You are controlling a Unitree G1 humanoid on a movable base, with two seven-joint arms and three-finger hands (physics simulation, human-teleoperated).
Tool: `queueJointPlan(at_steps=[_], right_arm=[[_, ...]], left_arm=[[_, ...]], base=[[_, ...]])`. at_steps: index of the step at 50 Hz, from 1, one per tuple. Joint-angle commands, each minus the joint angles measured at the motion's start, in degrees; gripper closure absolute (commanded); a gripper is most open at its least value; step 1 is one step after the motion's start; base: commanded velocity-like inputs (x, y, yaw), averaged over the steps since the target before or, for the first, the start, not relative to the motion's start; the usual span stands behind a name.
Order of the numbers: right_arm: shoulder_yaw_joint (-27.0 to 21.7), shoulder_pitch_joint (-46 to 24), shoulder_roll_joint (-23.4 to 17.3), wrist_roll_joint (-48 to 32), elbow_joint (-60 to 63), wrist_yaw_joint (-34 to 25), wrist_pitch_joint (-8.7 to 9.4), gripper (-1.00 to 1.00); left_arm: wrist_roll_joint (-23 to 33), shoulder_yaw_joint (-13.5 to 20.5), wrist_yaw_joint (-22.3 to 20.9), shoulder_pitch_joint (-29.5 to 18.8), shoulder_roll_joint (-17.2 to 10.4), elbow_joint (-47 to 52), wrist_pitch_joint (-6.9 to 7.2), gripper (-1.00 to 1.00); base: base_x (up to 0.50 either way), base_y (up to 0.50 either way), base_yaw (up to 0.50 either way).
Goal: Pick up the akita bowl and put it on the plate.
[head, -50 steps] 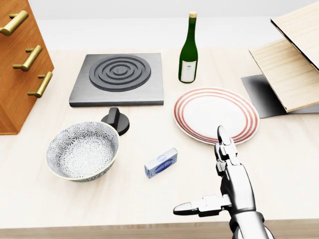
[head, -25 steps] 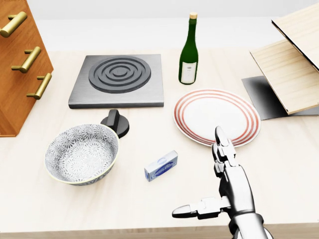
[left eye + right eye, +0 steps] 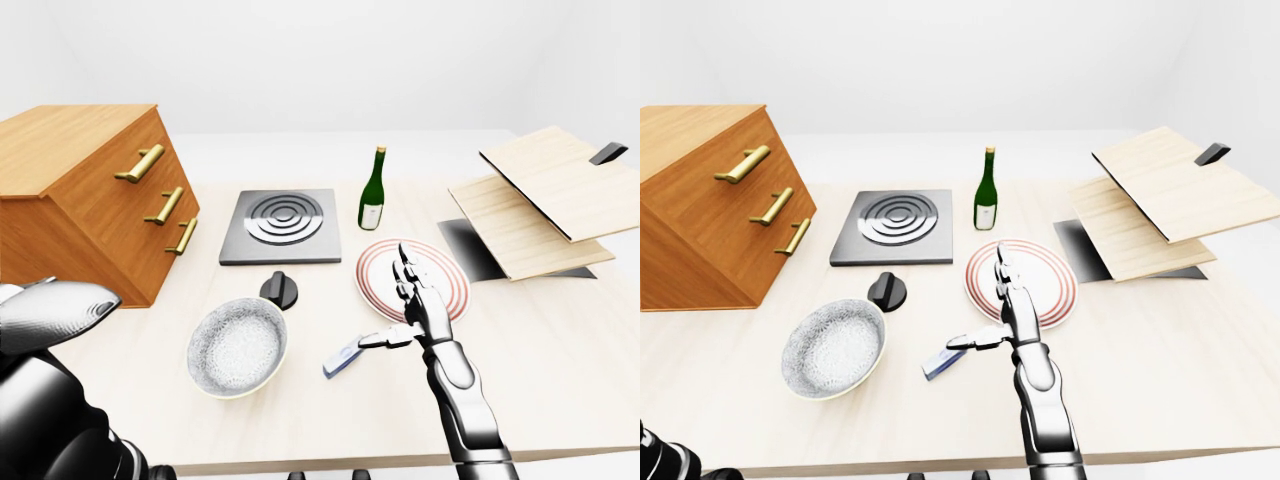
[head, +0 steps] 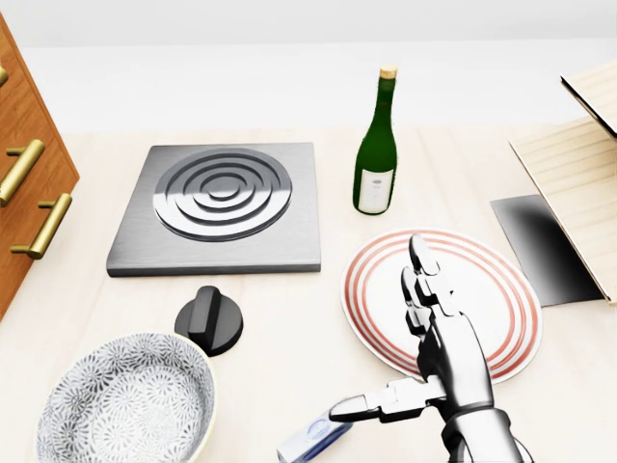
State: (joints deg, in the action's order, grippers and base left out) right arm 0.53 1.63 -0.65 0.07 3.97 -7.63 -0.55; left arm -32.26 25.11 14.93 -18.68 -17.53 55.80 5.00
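The akita bowl (image 4: 125,403), white with a fine grey pattern, rests on the table at the bottom left of the head view, partly cut off by the frame edge. The white plate (image 4: 501,309) with red rings lies to its right. My right hand (image 4: 384,333) is open, its fingers pointing up over the plate's left part and its thumb stretched left above a small blue box (image 4: 313,439). It holds nothing and is well apart from the bowl. A large silver and black part of my left arm (image 3: 55,318) fills the bottom left of the left-eye view; its fingers are unclear.
A green bottle (image 4: 376,145) stands just above the plate. A grey stove plate (image 4: 217,203) and a black knob (image 4: 207,323) lie above the bowl. A wooden drawer cabinet (image 3: 90,200) is at the left. Wooden boards (image 3: 540,200) and a dark mat (image 4: 540,241) are at the right.
The camera has moved closer, so everything looks larger and lower in the head view. My right hand now reaches over the plate's left part. The bowl has not moved on the table.
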Motion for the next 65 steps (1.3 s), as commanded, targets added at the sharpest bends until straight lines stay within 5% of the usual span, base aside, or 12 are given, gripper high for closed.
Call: queueJointPlan(at_steps=[1, 4, 7, 28, 31, 33, 35, 36, 37, 51, 61, 65], right_arm=[[0.21, 1.09, 0.04, 0.07, 1.12, -0.31, 0.58, -1.0], [-0.17, 0.61, 0.01, -1.57, -0.16, 1.43, -1.11, -1.0], [-0.87, 0.5, 0.36, 1.02, -0.06, 1.08, 1.23, -1.0], [-0.17, 0.41, 0.17, -1.57, -2.5, 2.65, -1.16, -1.0], [-0.67, 0.23, 0.82, 0.07, -2.01, 3.74, 0.8, -1.0], [-0.88, -0.11, 1.64, 3.55, 1.6, 3.51, 5.55, -1.0], [-0.39, -0.48, 1.41, 5.3, 3.79, 3.26, 5.55, -1.0], [1.02, -13.38, -5.16, 0.56, 12.17, 8.34, 5.55, -1.0], [0.54, -14.73, -4.64, -0.92, 13.53, 7.45, 5.55, -1.0], [-2.49, -17.46, -2.05, -2.03, 16.68, 4.16, 5.55, -1.0], [-0.53, -19.29, -4.91, -10.83, 16.28, -2.13, 5.55, -1.0], [2.15, -19.95, -6.95, -20.91, 13.21, -6.25, 5.55, -1.0]], left_arm=[[-0.03, -0.35, 0.08, 0.61, -0.35, 0.13, 0.0, -1.0], [-0.19, -0.02, 0.05, 0.5, -0.28, 0.34, 0.0, -1.0], [-0.66, 0.06, 0.28, 0.36, -0.29, 0.65, 0.0, -1.0], [-1.62, 0.2, 1.05, 0.47, -0.43, 1.05, 0.0, -1.0], [-1.33, 0.26, 0.74, 0.85, -0.44, 0.72, 0.0, -1.0], [-0.84, -0.06, 0.49, 1.19, -0.28, 0.67, 0.0, -1.0], [-0.58, -0.2, 0.33, 1.23, -0.25, 0.96, 0.0, -1.0], [-1.9, 1.16, 1.48, 0.93, 0.63, 0.79, 0.0, -1.0], [-2.28, 1.26, 1.79, 0.91, 0.54, 0.76, 0.0, -1.0], [-3.0, 1.15, 2.26, 1.38, 0.02, 1.02, 0.0, -1.0], [-3.24, 1.28, 2.46, 1.41, -0.05, 0.99, 0.0, -1.0], [-3.43, 1.25, 2.66, 1.58, -0.18, 1.19, 0.0, -1.0]], base=[[0.5, 0.0, 0.0], [0.5, 0.0, 0.0], [0.5, 0.0, 0.0], [0.0, 0.0, 0.0], [0.0, 0.0, 0.0], [0.0, 0.0, 0.0], [0.0, 0.0, 0.0], [0.0, 0.0, 0.0], [0.0, 0.0, 0.0], [0.0, 0.0, 0.0], [0.0, 0.0, 0.0], [0.0, 0.0, 0.0]])
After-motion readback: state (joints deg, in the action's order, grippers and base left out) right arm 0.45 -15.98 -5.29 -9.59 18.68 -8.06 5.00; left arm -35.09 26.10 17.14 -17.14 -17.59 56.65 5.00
